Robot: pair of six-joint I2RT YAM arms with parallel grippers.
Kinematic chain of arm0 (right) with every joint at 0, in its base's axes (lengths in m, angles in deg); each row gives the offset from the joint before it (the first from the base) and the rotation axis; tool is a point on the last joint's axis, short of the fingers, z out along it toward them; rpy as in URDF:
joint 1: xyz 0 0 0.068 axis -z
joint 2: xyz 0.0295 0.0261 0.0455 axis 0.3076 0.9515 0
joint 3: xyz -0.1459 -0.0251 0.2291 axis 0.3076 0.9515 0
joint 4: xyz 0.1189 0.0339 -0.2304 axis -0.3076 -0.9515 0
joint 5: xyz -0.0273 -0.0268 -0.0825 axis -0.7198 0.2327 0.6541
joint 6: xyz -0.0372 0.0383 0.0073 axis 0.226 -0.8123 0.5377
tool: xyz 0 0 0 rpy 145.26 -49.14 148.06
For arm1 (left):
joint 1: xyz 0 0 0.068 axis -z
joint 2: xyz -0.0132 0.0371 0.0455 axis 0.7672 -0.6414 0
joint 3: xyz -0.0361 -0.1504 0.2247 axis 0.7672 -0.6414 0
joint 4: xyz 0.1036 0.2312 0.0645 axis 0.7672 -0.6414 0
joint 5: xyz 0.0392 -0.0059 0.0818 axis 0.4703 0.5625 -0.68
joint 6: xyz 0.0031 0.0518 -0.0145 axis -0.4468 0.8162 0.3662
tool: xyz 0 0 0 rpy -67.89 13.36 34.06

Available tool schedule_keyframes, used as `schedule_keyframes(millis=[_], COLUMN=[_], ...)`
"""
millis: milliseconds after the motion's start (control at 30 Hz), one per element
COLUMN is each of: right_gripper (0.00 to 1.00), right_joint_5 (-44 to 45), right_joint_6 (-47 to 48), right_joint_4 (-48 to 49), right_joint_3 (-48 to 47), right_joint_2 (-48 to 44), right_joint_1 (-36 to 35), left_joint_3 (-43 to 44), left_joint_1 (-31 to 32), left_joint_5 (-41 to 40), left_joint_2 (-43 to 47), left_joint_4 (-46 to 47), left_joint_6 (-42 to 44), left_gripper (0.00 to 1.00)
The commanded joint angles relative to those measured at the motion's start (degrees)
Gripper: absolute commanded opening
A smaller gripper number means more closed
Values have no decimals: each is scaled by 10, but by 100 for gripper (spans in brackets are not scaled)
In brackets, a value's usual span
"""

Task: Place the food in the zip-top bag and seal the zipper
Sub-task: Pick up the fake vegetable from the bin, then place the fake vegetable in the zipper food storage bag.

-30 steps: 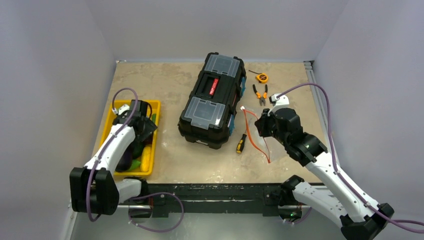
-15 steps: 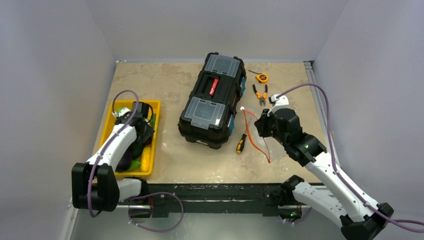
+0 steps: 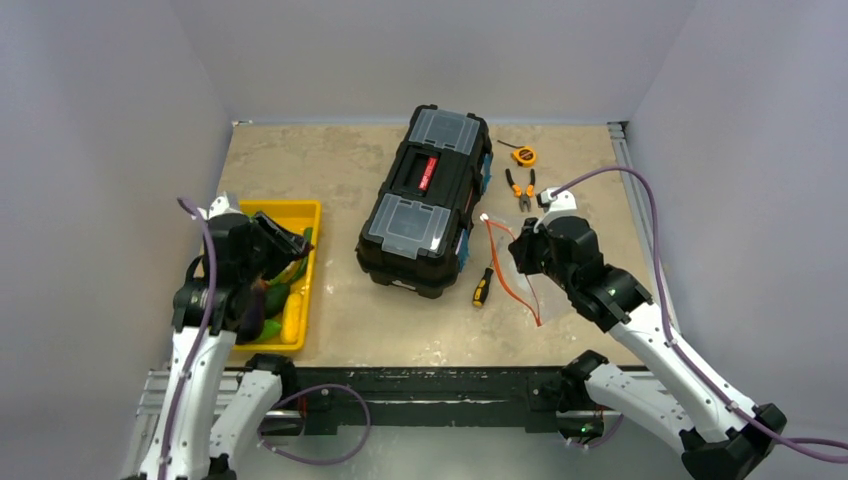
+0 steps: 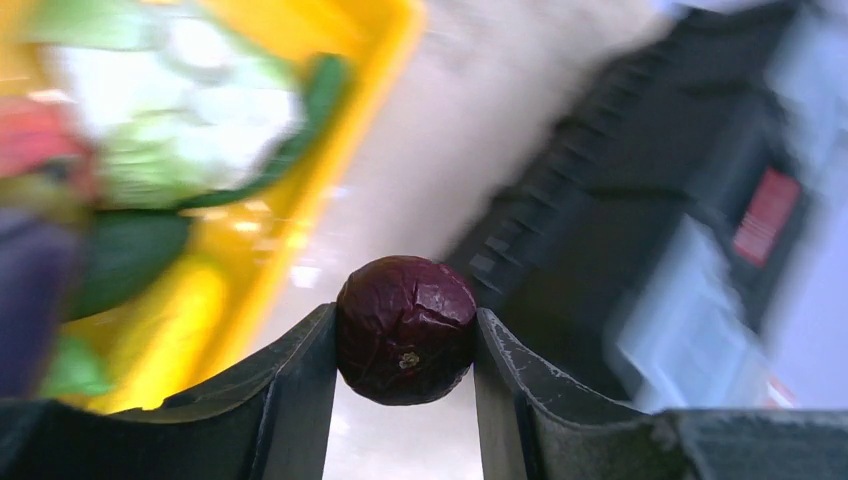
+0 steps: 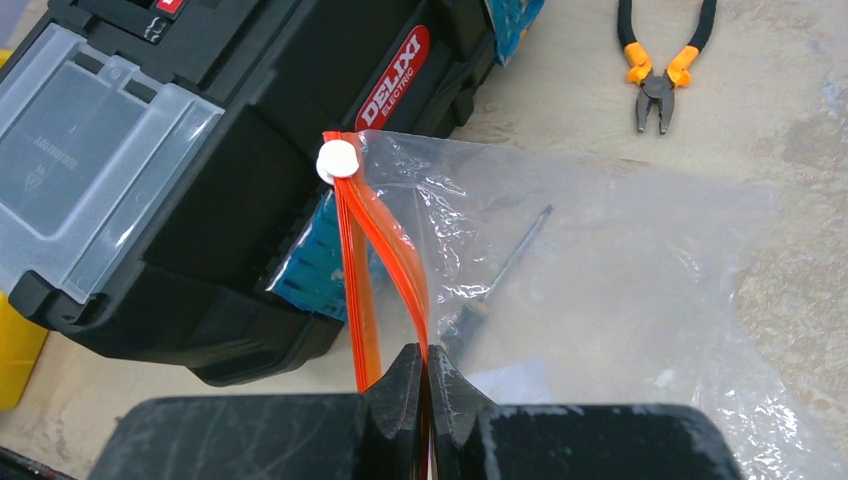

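Observation:
My left gripper (image 4: 405, 320) is shut on a round dark-purple piece of food (image 4: 405, 345) and holds it in the air. From above, the left gripper (image 3: 287, 243) hovers over the yellow tray (image 3: 313, 215), where more food (image 3: 272, 305) lies: purple, green and yellow pieces. The clear zip-top bag (image 5: 600, 270) lies right of the toolbox. My right gripper (image 5: 424, 362) is shut on one side of its red-orange zipper (image 5: 395, 255), and the other strip hangs apart, so the mouth gapes. A white slider (image 5: 337, 160) sits at the zipper's far end. From above, the right gripper (image 3: 522, 256) holds the bag (image 3: 535, 285) up.
A black toolbox (image 3: 425, 200) stands mid-table, between tray and bag. A black-and-yellow screwdriver (image 3: 482, 288) lies by the bag's mouth. Orange-handled pliers (image 3: 520, 187) and a tape measure (image 3: 524, 155) lie behind the bag. Walls close in on the left, right and back.
The left gripper closed on the round purple piece in the tray and rose with it, the arm swinging up. The right arm and bag stayed still.

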Motion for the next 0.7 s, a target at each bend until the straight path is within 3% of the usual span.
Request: schedule_keyframes(millis=[0, 67, 100, 267, 367, 500, 667], right_gripper=[0, 0, 0, 0, 0, 0, 0], right_joint_5=[2, 2, 2, 0, -1, 2, 1], right_joint_6=[7, 7, 7, 4, 1, -2, -3], right_joint_4=[19, 18, 19, 19, 13, 7, 12], right_joint_3=[-1, -1, -2, -2, -7, -11, -7], right_joint_2=[2, 4, 5, 2, 5, 2, -5], right_joint_1=[0, 1, 1, 1, 0, 0, 0], left_joint_3=[-12, -45, -53, -39, -7, 50, 71], left_joint_1=[4, 42, 88, 367, 471, 545, 563], left_joint_5=[306, 387, 391, 274, 223, 172, 120], left_joint_2=[58, 69, 70, 5, -84, -202, -308], left_joint_4=[120, 228, 276, 393, 420, 446, 540], left_joint_6=[23, -27, -42, -7, 30, 55, 14], left_gripper=[14, 14, 14, 14, 12, 3, 0])
